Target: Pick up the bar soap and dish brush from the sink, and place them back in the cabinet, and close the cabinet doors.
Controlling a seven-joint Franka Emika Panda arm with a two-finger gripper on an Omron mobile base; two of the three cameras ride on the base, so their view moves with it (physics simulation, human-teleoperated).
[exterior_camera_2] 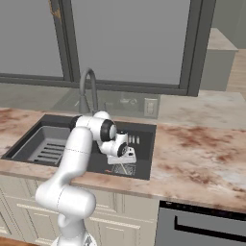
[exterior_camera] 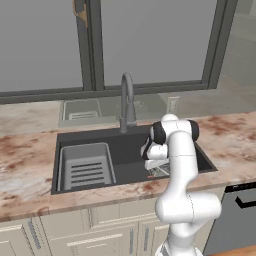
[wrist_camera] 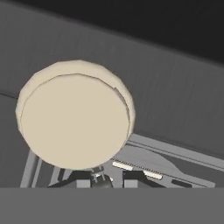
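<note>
Marbled reddish countertop (exterior_camera: pixel 30 165) surrounds a dark sink (exterior_camera: pixel 65 139) set below a large window; a curved faucet (exterior_camera: pixel 127 100) stands at the 12 o'clock edge of the basin, and a pale slotted rack (exterior_camera: pixel 85 167) occupies the 9 o'clock half.

The arm reaches down into the 3 o'clock half of the basin. The claw (wrist_camera: pixel 107 178) is low over the sink floor, and its fingertips (wrist_camera: pixel 131 178) appear at the 6 o'clock edge of the hand view, drawn close together.

The dish brush (wrist_camera: pixel 74 114) sits directly ahead of the claw. Its round cream head dominates the hand view, centred toward 10 o'clock. The thin handle is hidden behind the head, so the contact point cannot be confirmed. The jaws stand nearly closed, and the brush appears to be clamped between them.

Step in hand: picking the dish brush from the sink. This is judged an early stage; the bar soap cannot be located at this moment.

Next move, as judged:
1. Lift straight up until the brush clears the basin rim.
2. Keep clear of the faucet at 12 o'clock.
3. Carry the brush to the cabinet shelf.

Risk: a thin handle may pivot in the grip during the lift.
</note>
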